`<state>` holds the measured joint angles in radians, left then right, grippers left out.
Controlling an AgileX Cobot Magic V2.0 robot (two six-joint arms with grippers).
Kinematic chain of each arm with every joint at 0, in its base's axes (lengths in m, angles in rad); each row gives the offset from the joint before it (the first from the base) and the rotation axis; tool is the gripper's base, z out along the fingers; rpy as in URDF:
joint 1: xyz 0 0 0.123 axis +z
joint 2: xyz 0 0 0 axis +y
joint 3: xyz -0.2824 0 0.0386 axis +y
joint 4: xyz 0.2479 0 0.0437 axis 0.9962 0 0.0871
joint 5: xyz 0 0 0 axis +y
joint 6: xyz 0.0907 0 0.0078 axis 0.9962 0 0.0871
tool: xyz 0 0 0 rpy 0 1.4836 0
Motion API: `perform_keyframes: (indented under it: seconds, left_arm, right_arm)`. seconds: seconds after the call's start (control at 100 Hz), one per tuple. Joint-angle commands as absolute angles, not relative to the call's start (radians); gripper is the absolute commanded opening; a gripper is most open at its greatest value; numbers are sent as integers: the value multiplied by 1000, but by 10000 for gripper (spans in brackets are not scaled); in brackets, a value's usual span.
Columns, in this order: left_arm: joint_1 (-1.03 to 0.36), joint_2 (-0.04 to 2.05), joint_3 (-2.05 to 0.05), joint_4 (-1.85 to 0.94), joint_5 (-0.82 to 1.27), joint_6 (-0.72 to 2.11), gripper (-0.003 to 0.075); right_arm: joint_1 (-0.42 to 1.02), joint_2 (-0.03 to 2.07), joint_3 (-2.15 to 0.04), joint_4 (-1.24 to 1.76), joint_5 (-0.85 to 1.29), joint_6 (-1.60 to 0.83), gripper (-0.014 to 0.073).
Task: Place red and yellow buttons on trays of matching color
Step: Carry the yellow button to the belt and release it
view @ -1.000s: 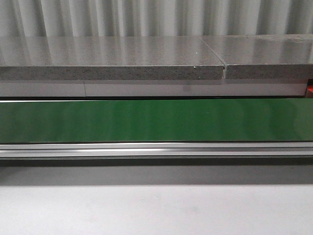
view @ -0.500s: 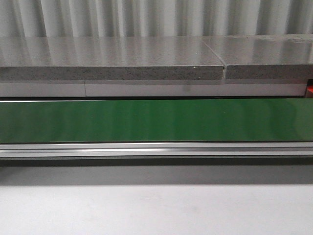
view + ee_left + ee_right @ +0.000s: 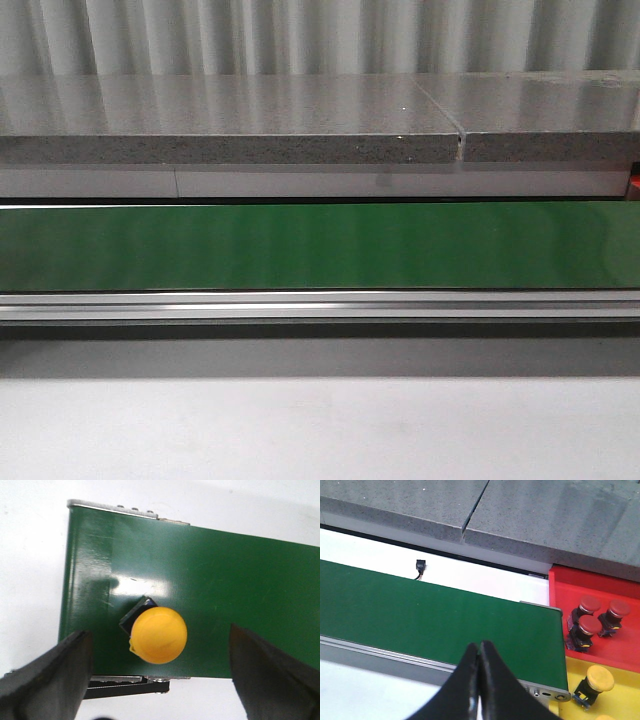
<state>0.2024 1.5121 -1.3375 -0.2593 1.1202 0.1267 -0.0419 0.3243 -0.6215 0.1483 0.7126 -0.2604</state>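
In the left wrist view a yellow button (image 3: 158, 634) on a black base sits on the green belt (image 3: 225, 590) near its end. My left gripper (image 3: 159, 672) hangs open above it, one finger on each side, not touching. In the right wrist view the red tray (image 3: 570, 587) holds three red buttons (image 3: 590, 605), and the yellow tray (image 3: 570, 667) below it holds a yellow button (image 3: 599, 678). My right gripper (image 3: 479, 647) is shut with nothing in it, over the belt's near rail. Neither gripper shows in the front view.
The green conveyor belt (image 3: 320, 245) runs across the front view with an aluminium rail (image 3: 320, 303) along its near side. A grey stone ledge (image 3: 230, 120) lies behind it, the white tabletop (image 3: 320, 430) in front. A small black connector (image 3: 420, 566) sits behind the belt.
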Motion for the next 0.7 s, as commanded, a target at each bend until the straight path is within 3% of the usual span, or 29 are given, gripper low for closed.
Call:
perform_keyframes:
  seconds: [0.0,0.32,0.69]
  left_arm:
    - [231,1410,-1341,-262,1098,122,547]
    - [375,1294,-1152,-40,1143,-58,546]
    - [484,1453,-1121,-20,1180,-69,546]
  right_arm:
    - [-41,328,-644,148,641,-273,-66]
    - [-41,328,-644,148,641,-273,-66]
    - [-41,328,-644,148,641,-273,-66]
